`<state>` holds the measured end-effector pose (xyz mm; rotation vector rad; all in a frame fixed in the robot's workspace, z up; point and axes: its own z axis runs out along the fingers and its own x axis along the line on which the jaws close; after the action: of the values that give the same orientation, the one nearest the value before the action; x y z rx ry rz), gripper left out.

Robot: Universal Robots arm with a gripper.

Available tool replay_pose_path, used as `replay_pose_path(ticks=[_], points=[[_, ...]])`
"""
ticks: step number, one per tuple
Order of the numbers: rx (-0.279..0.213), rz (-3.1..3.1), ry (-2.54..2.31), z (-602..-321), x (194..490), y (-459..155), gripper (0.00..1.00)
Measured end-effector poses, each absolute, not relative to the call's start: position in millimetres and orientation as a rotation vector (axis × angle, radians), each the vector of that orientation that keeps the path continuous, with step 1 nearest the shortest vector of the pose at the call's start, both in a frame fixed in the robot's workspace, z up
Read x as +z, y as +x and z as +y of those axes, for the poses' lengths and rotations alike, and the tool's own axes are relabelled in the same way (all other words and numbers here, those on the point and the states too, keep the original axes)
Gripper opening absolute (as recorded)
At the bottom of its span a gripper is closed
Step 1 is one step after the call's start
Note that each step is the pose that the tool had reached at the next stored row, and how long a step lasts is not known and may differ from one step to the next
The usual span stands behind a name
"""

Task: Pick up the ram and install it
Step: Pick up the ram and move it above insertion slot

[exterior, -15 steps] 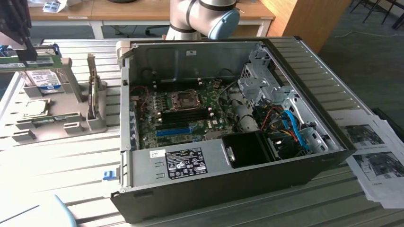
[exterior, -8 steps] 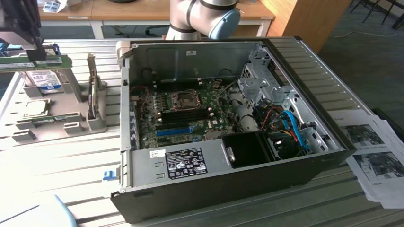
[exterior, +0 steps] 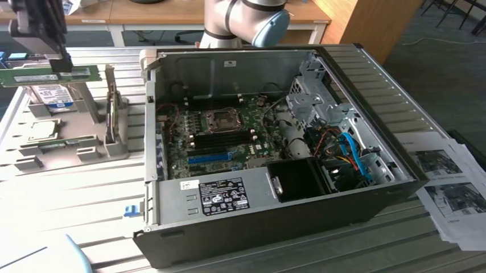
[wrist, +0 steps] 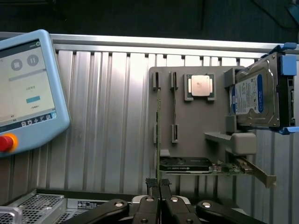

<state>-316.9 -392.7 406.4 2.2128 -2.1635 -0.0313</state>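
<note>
Right up against the lens is the gripper [wrist: 159, 183]: two black fingers drawn in almost together, and pinched between them is the ram [exterior: 47, 76]. From the wrist it's edge-on, just a thin line running away from the fingertips. The exterior view gives you the whole thing, a narrow green stick held level, up in the air at that view's far left. It's touching nothing but the fingers, folks.

Directly below it is the grey tray [wrist: 196, 126], sitting on the slatted metal table [exterior: 83, 187]. In the tray is the hard drive [wrist: 254, 98], silver with a blue-and-white label, propped up in its cradle just under the ram. Near it a square processor chip [wrist: 200, 86] lies flat in its recess, and an expansion card [wrist: 187, 164] stands on edge in the tray.

Moving out to the exterior view's right, we have the computer case [exterior: 395, 108], lying on its side with the panel off, well apart from the ram. Inside is the motherboard [exterior: 254, 149], with a bank of long black slots [exterior: 227, 138] just beside the processor socket [exterior: 224, 118]. There's a bright-blue slot [exterior: 208, 157] nearer the case's front edge, and blue cables [exterior: 355, 153] tangle in the drive bay.

Behind the case rises the robot arm [exterior: 243, 20], grey with a pale-blue cap. Printed papers [exterior: 452, 190] lie on the table beyond the case at the exterior view's right. And on the slats near the tray rests a pale-blue teach pendant [wrist: 28, 88], screen lit, with a red button [wrist: 5, 142] at its corner.
</note>
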Motion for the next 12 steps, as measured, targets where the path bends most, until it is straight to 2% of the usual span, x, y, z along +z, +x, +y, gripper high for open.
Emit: replay_pose_path(ticks=[12], points=[[-0.032, -2.163, 2.213, -393, 406, -283, 0.11]])
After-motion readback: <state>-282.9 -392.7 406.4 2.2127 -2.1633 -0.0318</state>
